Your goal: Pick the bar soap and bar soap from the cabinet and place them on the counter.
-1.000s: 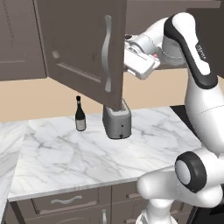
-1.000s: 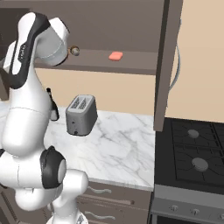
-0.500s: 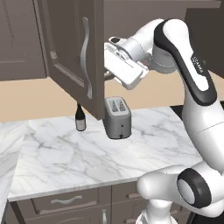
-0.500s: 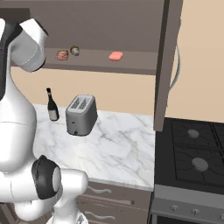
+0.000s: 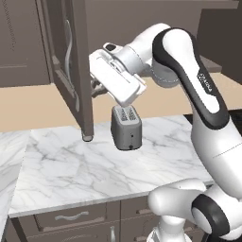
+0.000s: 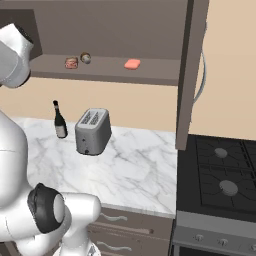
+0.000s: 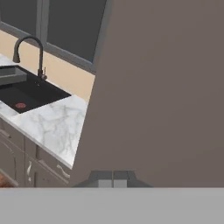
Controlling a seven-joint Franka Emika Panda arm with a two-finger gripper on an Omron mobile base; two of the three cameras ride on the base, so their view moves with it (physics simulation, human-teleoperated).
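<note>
Bar soap (image 6: 132,64) lies mid-shelf in the open cabinet (image 6: 110,30); my tool (image 5: 97,87), grip state unclear, is already past the door (image 5: 71,71) edge, pushing the door open.

Grey toaster (image 6: 92,131) standing upright on the tabletop, dark wine bottle (image 6: 59,121) just to its left, black stove (image 6: 218,179) with round burners on the right, dark sink (image 7: 27,92) with curved black faucet (image 7: 30,53)
</note>
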